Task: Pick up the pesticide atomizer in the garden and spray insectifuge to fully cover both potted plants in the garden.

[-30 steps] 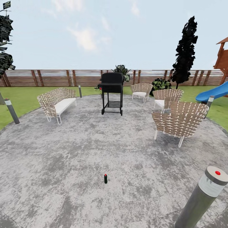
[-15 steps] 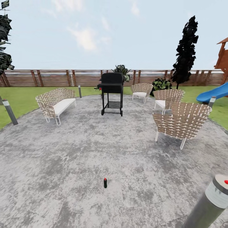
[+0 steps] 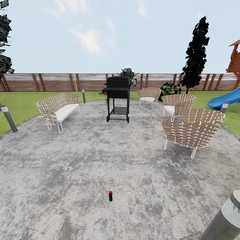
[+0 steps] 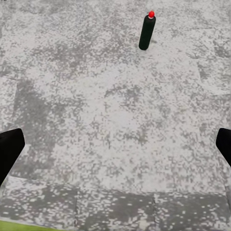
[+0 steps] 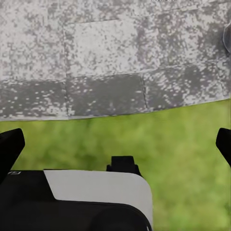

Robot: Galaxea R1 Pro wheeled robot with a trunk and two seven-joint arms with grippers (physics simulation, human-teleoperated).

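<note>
Even, bright daylight lit the scene under a pale sky [image 3: 100, 36] with soft white clouds; no single light source was evident. Cast shadows were nearly absent: the black grill [image 3: 117, 96] and woven chairs [image 3: 191, 131] left almost none on the mottled grey paving [image 3: 100, 160]. No glare appeared. Wide-angle distortion tilted the grey lamp post [image 3: 225, 221] at the head view's corner. Both wrist views were coarse and pixelated (the lawn [image 5: 183, 139] rendered as a soft green blur).
</note>
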